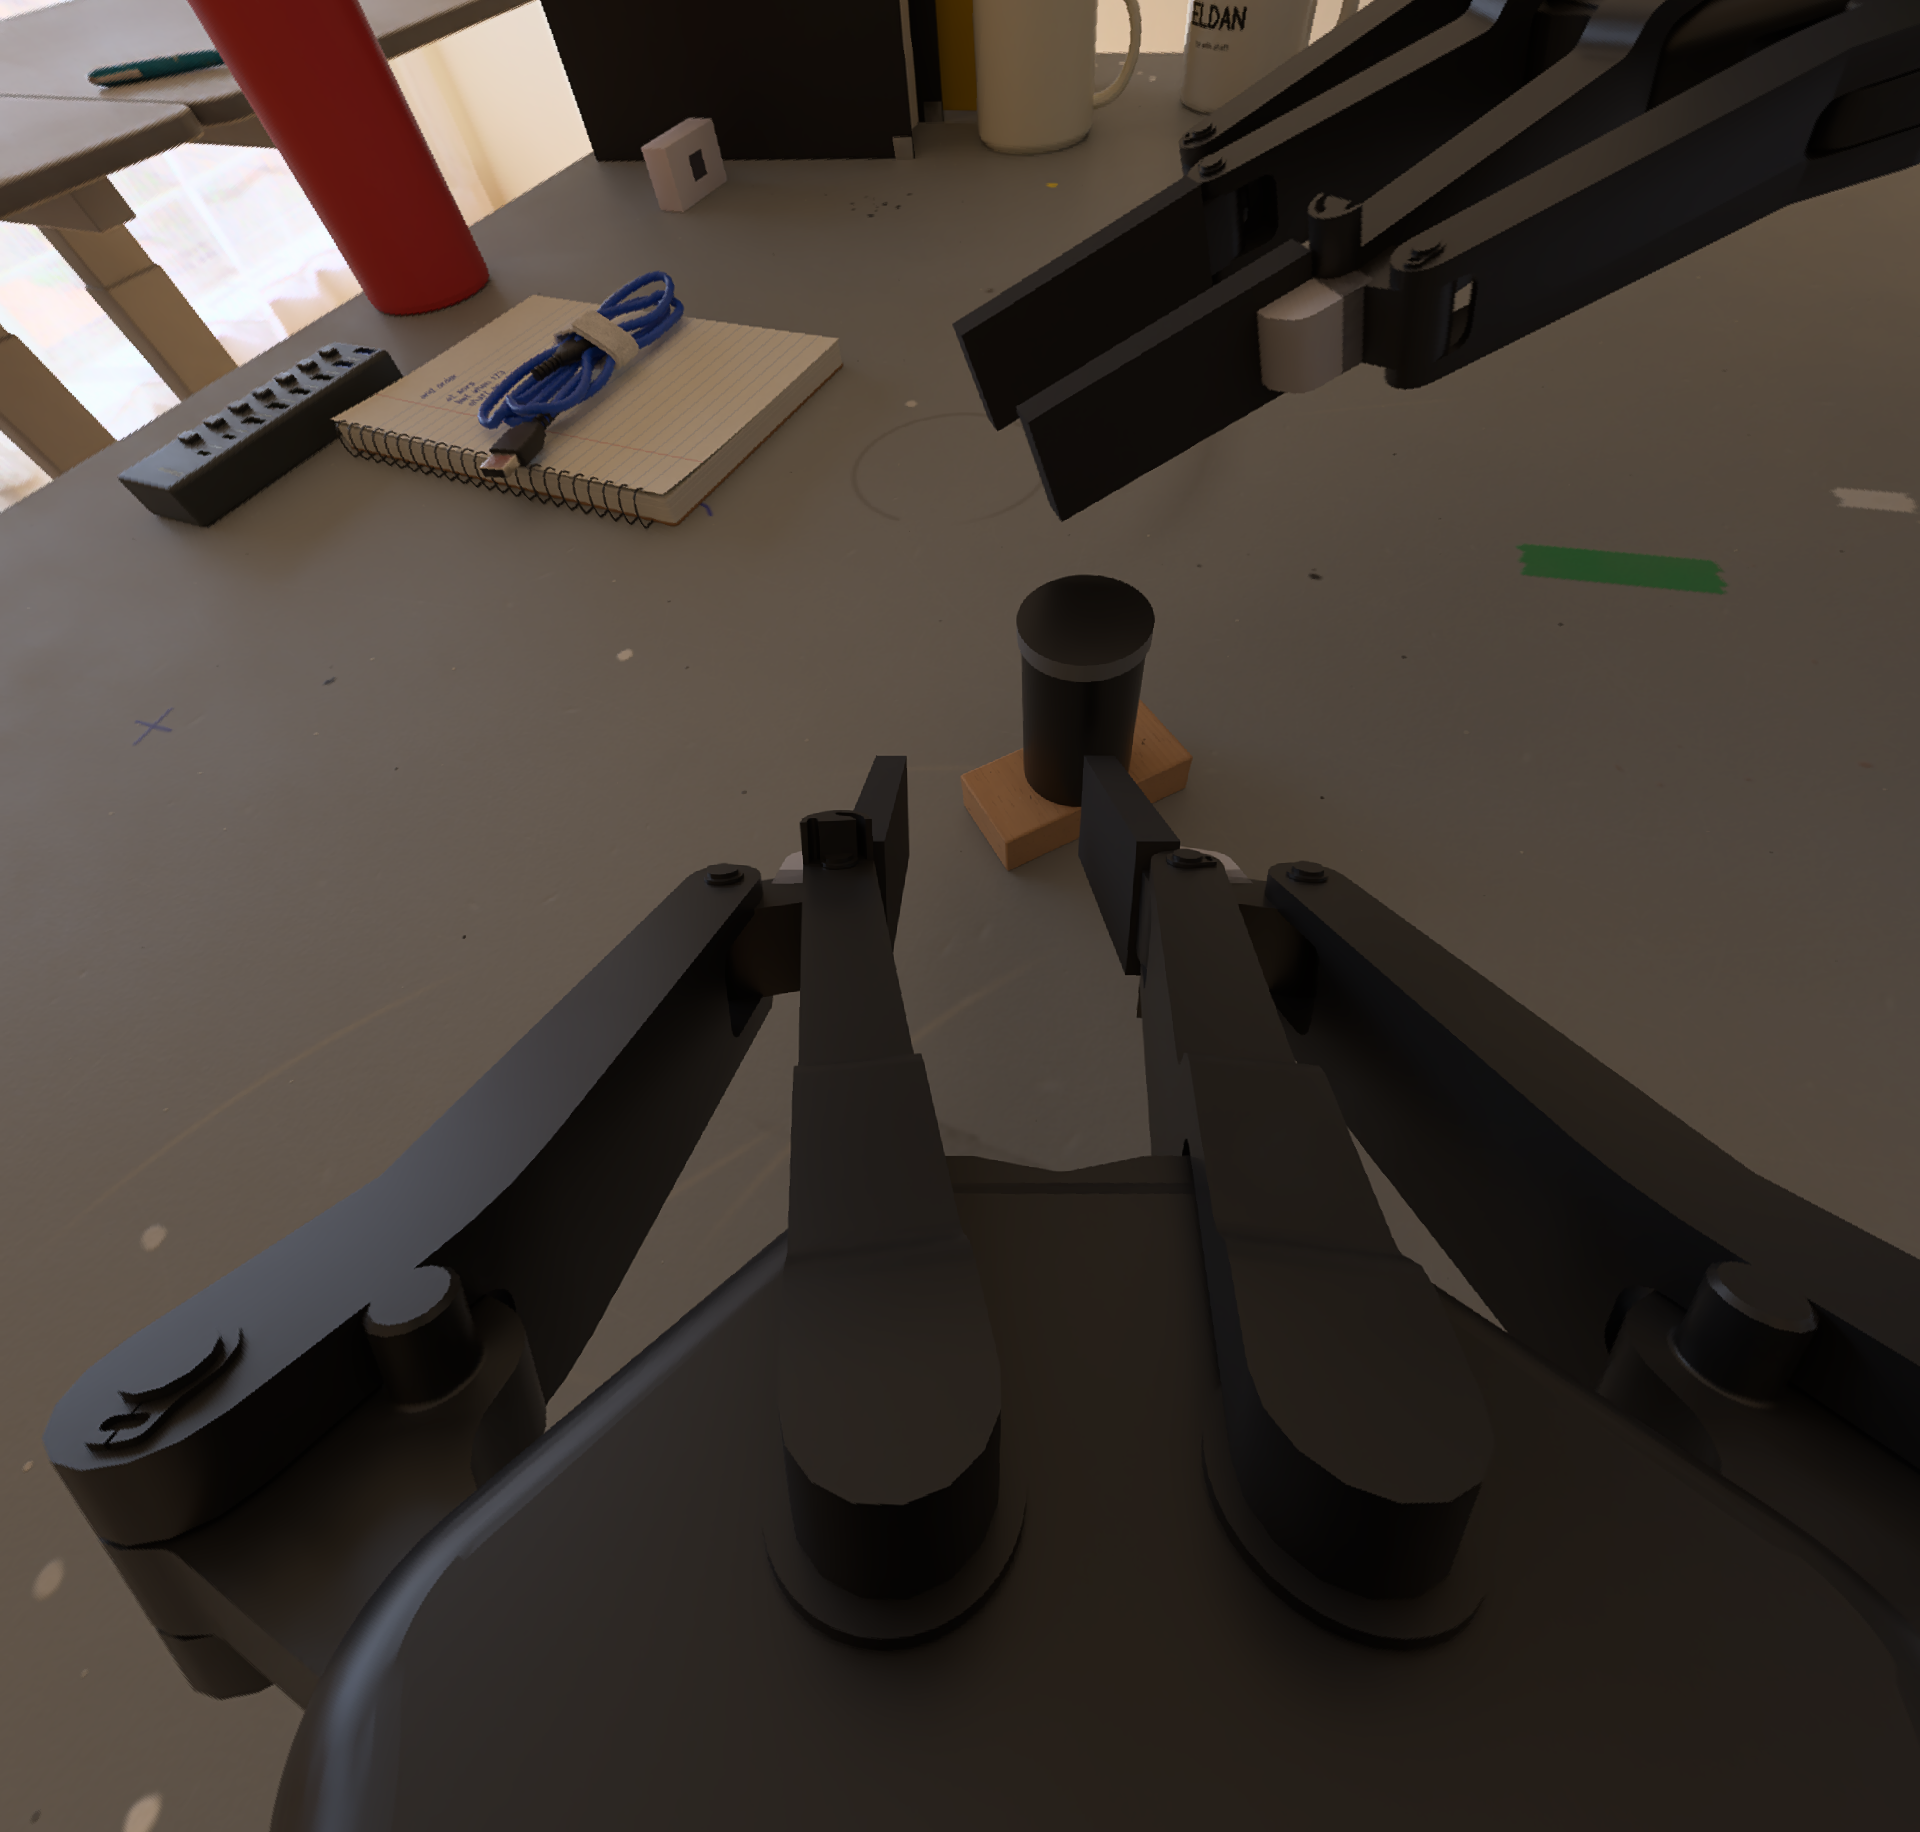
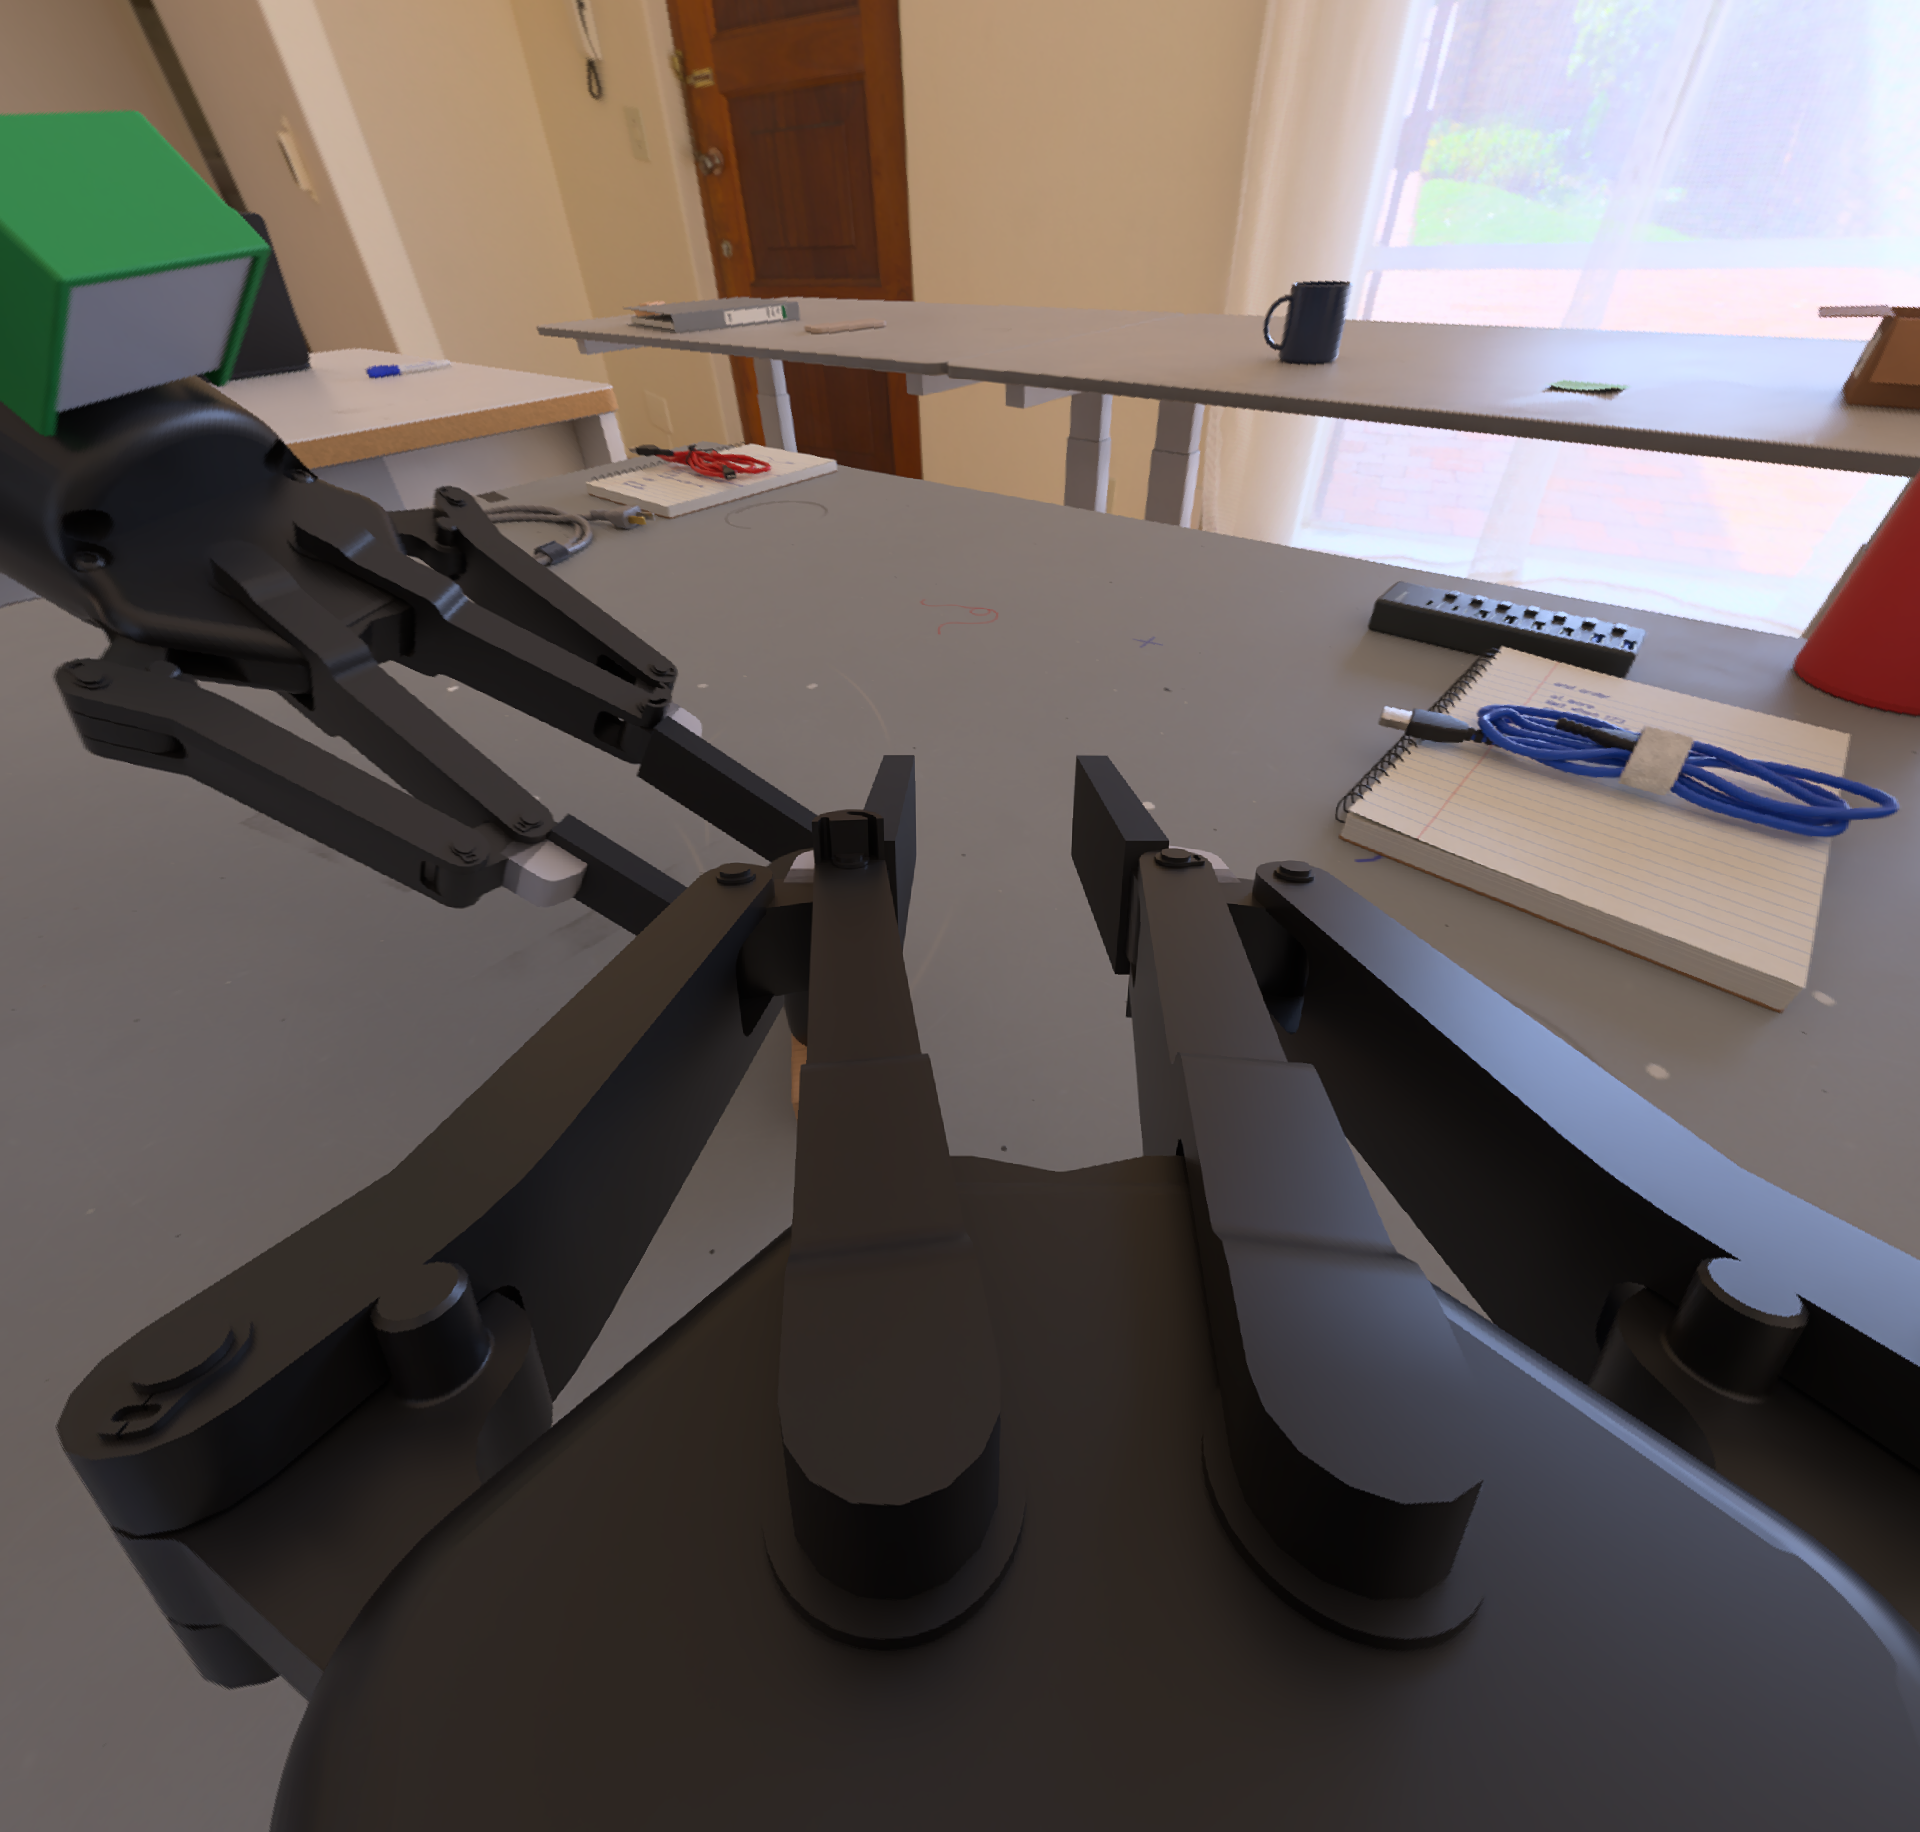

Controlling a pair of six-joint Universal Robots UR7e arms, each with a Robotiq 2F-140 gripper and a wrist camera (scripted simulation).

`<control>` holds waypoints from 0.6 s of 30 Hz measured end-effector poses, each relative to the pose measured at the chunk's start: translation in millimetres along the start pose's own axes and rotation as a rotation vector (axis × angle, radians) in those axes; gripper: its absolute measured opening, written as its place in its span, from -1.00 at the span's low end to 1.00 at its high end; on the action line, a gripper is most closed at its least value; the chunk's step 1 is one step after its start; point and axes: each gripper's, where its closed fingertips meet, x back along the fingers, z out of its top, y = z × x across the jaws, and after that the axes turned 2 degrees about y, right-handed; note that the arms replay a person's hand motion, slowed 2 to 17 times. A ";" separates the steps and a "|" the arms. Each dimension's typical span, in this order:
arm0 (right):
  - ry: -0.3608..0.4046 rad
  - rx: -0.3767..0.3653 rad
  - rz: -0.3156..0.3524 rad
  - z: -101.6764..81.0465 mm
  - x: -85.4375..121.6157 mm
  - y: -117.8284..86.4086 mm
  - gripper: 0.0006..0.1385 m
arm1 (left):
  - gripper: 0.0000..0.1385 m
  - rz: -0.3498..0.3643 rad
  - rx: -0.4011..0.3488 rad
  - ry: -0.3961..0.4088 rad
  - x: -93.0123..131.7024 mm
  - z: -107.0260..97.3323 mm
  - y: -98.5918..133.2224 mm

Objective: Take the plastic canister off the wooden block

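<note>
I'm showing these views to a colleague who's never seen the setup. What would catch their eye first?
Probably the black canister standing upright on the small wooden block, just ahead of the open left gripper. Then the red cylinder at the table's far left, beside the notepad bearing a coiled blue cable.

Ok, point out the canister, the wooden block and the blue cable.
canister (image 1: 1081, 717): left wrist view, on its dark side wall.
wooden block (image 1: 1023, 816): left wrist view, on its bare top near the front corner.
blue cable (image 2: 1704, 780): right wrist view, on the coiled strands.
</note>
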 end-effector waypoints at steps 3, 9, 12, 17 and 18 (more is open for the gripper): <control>0.014 0.005 0.029 4.1 1.0 -7.6 -0.38 | -0.32 0.010 -0.003 -0.003 -0.2 -0.5 -1.4; 0.011 0.045 0.067 6.6 1.9 -20.7 -0.31 | -0.26 0.026 -0.007 -0.011 -1.0 -1.4 -3.0; 0.004 0.068 0.084 6.3 1.3 -28.4 -0.29 | -0.24 0.029 -0.013 -0.013 -1.3 -1.6 -2.7; -0.012 0.120 0.095 4.4 -0.6 -38.6 -0.29 | -0.23 0.030 -0.021 -0.016 -1.6 -2.0 -2.1; -0.018 0.131 0.095 3.4 -1.2 -40.0 -0.29 | -0.23 0.030 -0.022 -0.017 -1.6 -2.0 -2.1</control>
